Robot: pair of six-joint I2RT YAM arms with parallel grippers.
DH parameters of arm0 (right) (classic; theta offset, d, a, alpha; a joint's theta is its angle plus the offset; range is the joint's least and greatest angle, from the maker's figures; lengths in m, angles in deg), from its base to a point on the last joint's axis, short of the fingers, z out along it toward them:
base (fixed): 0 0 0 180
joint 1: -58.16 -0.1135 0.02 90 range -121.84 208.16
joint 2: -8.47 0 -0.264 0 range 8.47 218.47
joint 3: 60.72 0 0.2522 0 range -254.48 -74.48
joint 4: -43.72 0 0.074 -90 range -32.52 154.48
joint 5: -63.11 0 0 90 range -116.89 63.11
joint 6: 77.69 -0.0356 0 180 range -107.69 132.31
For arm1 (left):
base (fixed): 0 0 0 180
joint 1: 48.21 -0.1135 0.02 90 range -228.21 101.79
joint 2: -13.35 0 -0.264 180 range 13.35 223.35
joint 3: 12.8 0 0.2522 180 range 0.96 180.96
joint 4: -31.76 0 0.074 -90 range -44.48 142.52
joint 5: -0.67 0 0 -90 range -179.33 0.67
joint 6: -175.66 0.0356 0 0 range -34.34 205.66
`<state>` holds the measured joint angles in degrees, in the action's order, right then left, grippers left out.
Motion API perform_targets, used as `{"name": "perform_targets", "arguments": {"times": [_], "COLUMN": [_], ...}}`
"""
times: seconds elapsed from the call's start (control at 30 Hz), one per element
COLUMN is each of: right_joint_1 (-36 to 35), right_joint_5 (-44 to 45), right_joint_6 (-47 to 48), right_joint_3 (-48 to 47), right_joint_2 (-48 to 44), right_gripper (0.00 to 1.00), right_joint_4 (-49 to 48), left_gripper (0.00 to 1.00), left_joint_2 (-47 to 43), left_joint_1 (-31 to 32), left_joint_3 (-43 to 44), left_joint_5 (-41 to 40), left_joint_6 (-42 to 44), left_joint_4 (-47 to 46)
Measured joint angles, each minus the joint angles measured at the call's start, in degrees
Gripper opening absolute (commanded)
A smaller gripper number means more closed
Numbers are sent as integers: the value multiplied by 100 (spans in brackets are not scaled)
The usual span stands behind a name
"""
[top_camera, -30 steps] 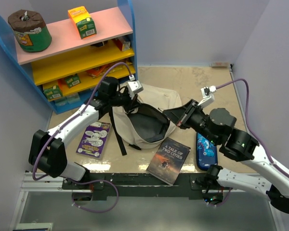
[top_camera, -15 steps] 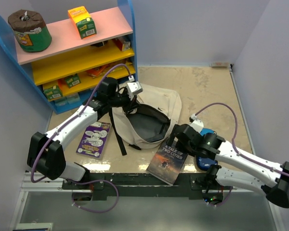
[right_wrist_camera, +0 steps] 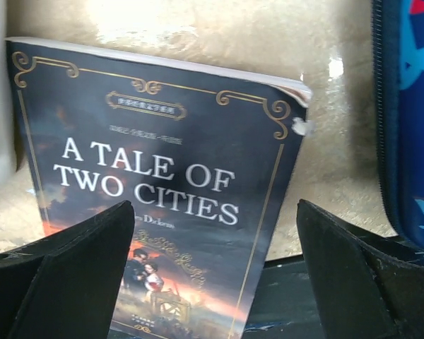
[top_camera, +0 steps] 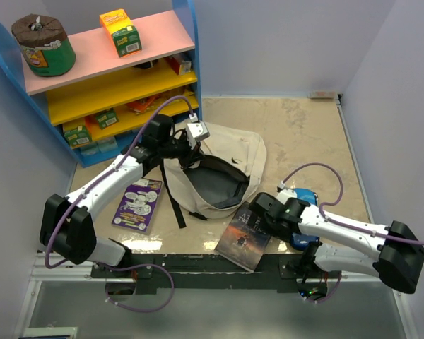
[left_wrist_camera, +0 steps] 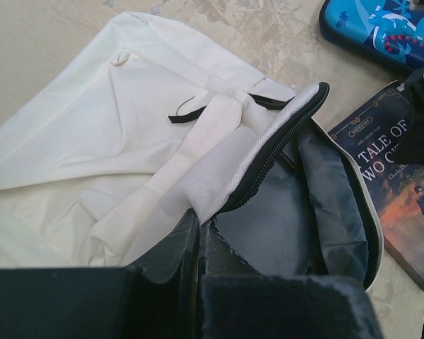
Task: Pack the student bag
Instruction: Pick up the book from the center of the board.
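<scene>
The student bag, beige with a dark lining, lies open in the middle of the table. My left gripper is shut on the bag's zipper rim and holds the mouth up; in the left wrist view the gripper pinches the white edge of the bag. The dark book "A Tale of Two Cities" lies at the table's near edge. My right gripper hovers low over it, open. In the right wrist view the gripper has its fingers spread on either side of the book, with nothing gripped.
A blue pencil case lies right of the book, partly under the right arm, and fills the right edge of the right wrist view. A purple booklet lies left of the bag. A coloured shelf stands at the back left.
The right arm has swung from beside the bag's mouth down to the book at the near edge, and its jaws have opened. The left gripper has kept its hold on the bag.
</scene>
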<state>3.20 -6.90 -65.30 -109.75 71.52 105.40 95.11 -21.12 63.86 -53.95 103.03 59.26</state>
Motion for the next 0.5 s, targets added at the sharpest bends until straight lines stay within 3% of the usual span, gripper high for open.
{"name": "perform_targets", "arguments": {"times": [0.3,0.5], "right_joint_1": [0,0], "right_joint_5": [-9,-15], "right_joint_6": [-39,52], "right_joint_3": [232,278], "right_joint_2": [-208,-868], "right_gripper": [98,98], "right_joint_4": [-238,-516], "left_gripper": [0,0], "left_joint_2": [-4,-4], "left_joint_1": [0,0], "left_joint_3": [0,0], "left_joint_5": [24,26], "left_joint_6": [20,24], "left_joint_4": [63,96]}}
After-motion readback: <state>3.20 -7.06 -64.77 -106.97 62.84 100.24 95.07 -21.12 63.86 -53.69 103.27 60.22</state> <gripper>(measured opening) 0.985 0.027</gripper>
